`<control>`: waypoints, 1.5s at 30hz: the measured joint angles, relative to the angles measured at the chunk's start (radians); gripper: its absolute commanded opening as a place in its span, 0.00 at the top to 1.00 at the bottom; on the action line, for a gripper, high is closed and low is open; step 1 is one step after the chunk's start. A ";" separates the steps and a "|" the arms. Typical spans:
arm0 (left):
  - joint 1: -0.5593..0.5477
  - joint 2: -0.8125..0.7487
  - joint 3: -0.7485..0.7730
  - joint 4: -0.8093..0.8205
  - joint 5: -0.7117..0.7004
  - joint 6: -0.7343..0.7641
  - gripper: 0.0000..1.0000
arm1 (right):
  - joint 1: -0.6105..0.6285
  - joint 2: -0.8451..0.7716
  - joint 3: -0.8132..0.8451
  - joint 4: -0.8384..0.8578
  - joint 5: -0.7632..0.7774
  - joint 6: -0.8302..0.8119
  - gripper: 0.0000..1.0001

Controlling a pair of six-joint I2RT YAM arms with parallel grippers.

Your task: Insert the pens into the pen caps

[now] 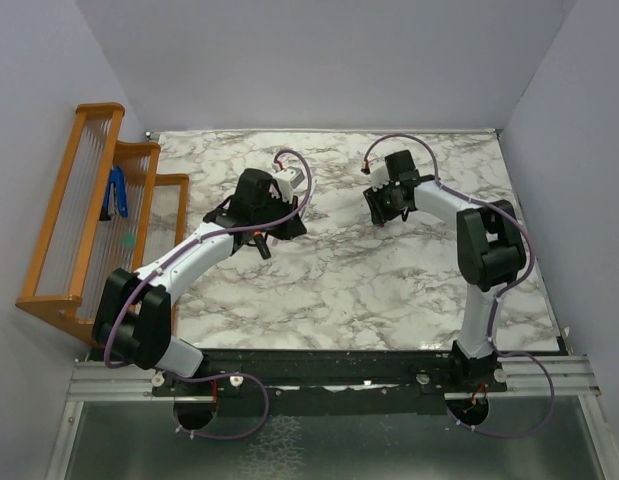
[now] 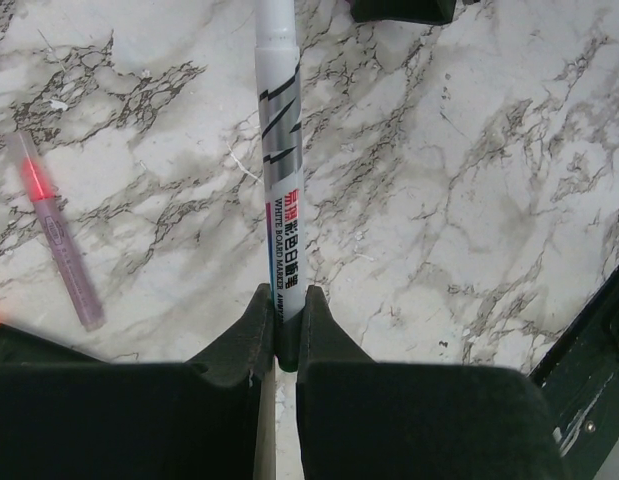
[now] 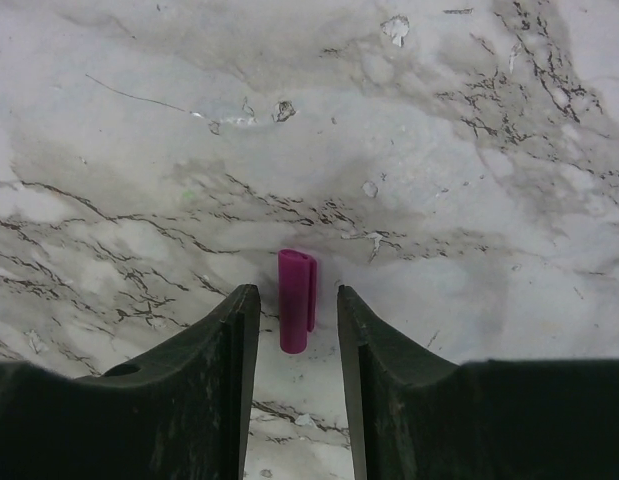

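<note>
Smooth white marble-patterned tabletop (image 1: 329, 280), glossy white plastic whiteboard marker (image 2: 279, 150) with printed barrel over it, translucent pink plastic slim pen (image 2: 61, 250) on it, matt magenta plastic cap (image 3: 296, 298) on it, matt black plastic left gripper (image 2: 288, 302), smooth orange-brown wooden rack (image 1: 64, 200) at its left edge

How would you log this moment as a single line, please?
left end effector: shut on white pen | right end effector: open, straddling magenta cap on table | pink pen: lying on table
</note>
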 measured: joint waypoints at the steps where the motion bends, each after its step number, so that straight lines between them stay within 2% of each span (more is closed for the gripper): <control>1: 0.001 0.000 0.000 0.000 0.000 0.000 1.00 | 0.000 0.005 0.000 -0.003 0.000 0.000 0.61; 10: 0.012 -0.015 -0.006 -0.002 0.003 0.000 1.00 | 0.000 0.024 0.001 0.008 0.000 0.010 0.67; 13: 0.016 -0.019 -0.010 -0.003 0.003 0.002 1.00 | 0.000 0.027 0.001 0.020 0.000 0.014 0.73; 15: 0.016 -0.019 -0.011 -0.003 0.003 0.003 1.00 | 0.000 0.031 0.001 0.031 0.000 0.019 0.80; 17: 0.016 -0.019 -0.011 -0.004 0.003 0.004 1.00 | 0.000 0.035 0.005 0.037 -0.001 0.025 0.95; 18: 0.016 -0.019 -0.013 -0.004 0.003 0.004 1.00 | 0.000 0.037 0.006 0.042 -0.001 0.028 0.99; 25: 0.016 -0.019 -0.033 0.010 0.008 0.005 1.00 | 0.000 0.025 -0.009 0.099 -0.024 0.072 1.00; 29: 0.017 -0.021 -0.098 0.088 0.047 -0.031 1.00 | 0.000 -0.077 -0.110 0.169 -0.082 0.166 1.00; 32: 0.017 -0.027 -0.175 0.198 0.092 -0.096 1.00 | 0.000 -0.235 -0.211 0.307 -0.157 0.294 1.00; 37: 0.002 -0.029 -0.280 0.404 0.153 -0.195 1.00 | 0.008 -0.472 -0.333 0.672 -0.288 0.559 1.00; 41: -0.037 -0.031 -0.288 0.521 0.179 -0.231 1.00 | 0.021 -0.508 -0.371 0.911 -0.363 0.737 1.00; 45: -0.073 -0.036 -0.287 0.608 0.194 -0.248 1.00 | 0.035 -0.499 -0.381 1.004 -0.407 0.845 1.00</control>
